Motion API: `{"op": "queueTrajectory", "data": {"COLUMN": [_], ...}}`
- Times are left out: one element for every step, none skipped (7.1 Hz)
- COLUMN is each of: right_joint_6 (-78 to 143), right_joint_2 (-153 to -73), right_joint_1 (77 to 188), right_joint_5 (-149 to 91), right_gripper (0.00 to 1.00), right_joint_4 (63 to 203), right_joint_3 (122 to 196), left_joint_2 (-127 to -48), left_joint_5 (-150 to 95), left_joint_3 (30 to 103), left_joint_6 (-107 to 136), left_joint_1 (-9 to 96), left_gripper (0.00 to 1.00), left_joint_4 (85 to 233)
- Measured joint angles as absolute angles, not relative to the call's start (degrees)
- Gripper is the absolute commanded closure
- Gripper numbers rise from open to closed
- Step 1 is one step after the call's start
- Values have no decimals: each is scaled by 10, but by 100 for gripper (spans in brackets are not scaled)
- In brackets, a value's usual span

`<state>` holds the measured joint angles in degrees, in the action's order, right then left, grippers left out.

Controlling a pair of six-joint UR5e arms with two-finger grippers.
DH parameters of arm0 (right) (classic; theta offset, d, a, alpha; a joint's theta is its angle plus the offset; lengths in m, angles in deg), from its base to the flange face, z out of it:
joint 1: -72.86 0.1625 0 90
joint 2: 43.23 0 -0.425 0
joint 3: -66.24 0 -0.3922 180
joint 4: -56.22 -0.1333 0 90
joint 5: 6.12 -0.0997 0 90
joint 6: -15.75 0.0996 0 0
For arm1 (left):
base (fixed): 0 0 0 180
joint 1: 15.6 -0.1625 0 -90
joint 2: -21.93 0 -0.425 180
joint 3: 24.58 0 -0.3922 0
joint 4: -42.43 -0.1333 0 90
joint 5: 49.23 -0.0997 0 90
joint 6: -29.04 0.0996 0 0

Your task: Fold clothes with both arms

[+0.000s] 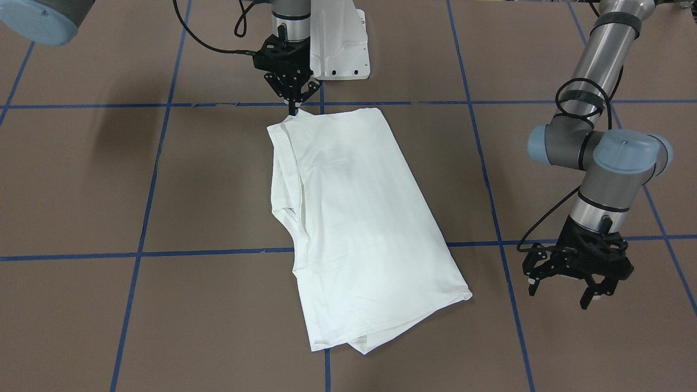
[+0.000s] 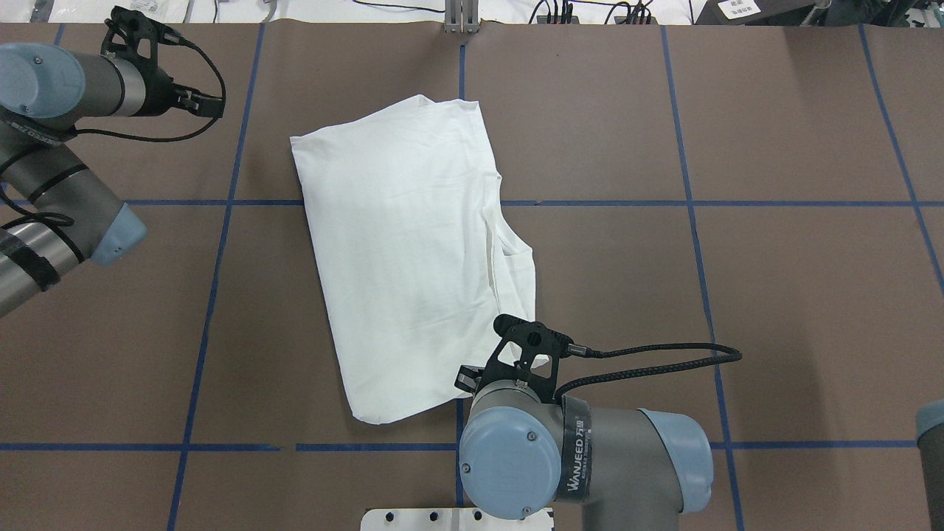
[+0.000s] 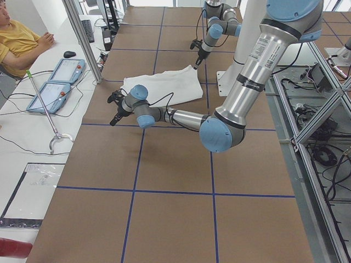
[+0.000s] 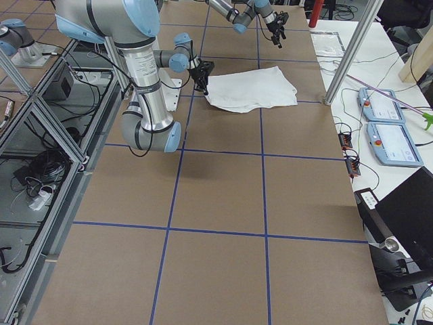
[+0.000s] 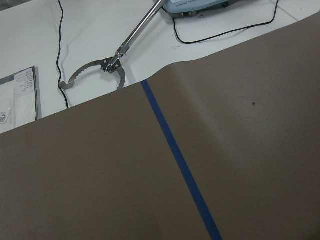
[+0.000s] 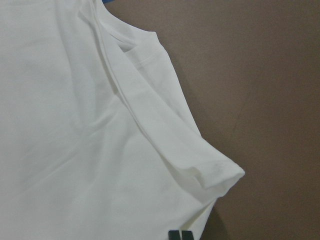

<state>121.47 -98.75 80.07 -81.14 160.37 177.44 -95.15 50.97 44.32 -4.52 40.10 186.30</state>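
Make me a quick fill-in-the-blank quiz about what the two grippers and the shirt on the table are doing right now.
1. The right gripper is closed on one ___ of the white T-shirt.
2. The left gripper hangs apart from the shirt with its jaws ___.
3. The tape lines marking a grid on the brown table are ___ in colour.

Missing words: corner; open; blue.
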Motion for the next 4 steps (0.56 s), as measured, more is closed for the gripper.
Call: {"op": "queueTrajectory", "data": {"right_joint_6": [1215,1206,1181,1138], "right_joint_2": [-986,-986,-985,-984], "right_joint_1": [796,796,800,815], "right_joint_5": [-810,-808,-806,-807], "right_gripper": [0,0,0,0], "right_joint_4": [1607,1609,1608,1605], "right_joint_3": [1773,1774,1778,1780], "left_joint_2": [-950,-950,-950,-950], "left_joint_5": [510,510,510,510], "left_joint_3": [444,445,445,445], "left_joint_6": [-45,-45,-45,-45], "left_joint_1": [401,401,400,400], "left_gripper": [0,0,0,0], "left_joint_4": [1863,1863,1863,1863]}}
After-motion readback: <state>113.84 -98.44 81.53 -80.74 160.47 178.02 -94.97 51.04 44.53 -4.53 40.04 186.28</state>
